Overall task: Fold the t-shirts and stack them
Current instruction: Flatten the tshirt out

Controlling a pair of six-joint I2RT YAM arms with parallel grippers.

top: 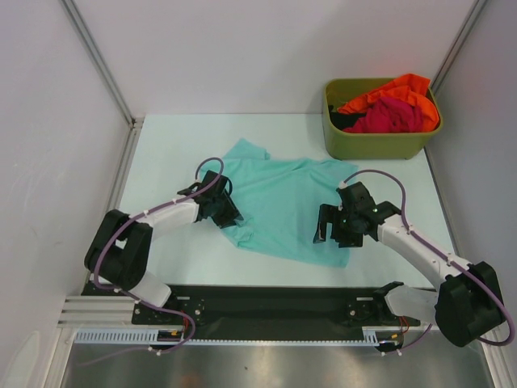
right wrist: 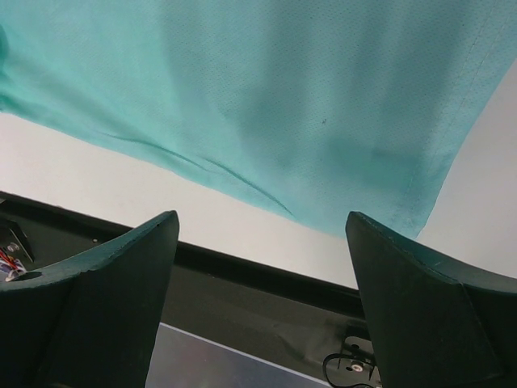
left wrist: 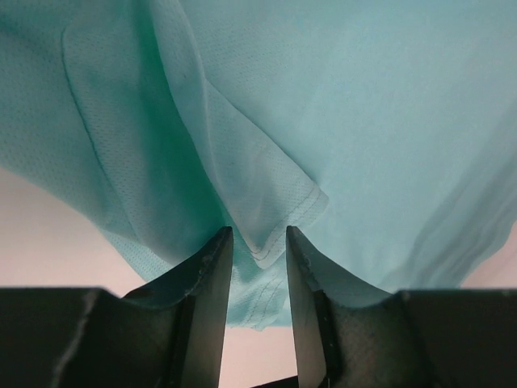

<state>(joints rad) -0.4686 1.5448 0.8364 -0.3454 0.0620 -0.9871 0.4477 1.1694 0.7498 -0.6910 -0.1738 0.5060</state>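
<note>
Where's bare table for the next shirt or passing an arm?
Widest bare table: far-left corner, between the left wall rail and the teal t-shirt. A bare strip runs along the far edge, left of the olive bin. Crowded: centre, where the left gripper is closing on the shirt and the open right gripper hangs over its hem.

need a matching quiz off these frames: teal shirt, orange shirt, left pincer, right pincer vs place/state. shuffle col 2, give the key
Column 1
1. teal shirt
2. orange shirt
3. left pincer
4. right pincer

Column 2
A. in the green bin
B. wide open, nothing between its fingers
C. lying on the table between the arms
D. closing on a fold of cloth

Pairs: 1-C, 2-A, 3-D, 4-B
</note>
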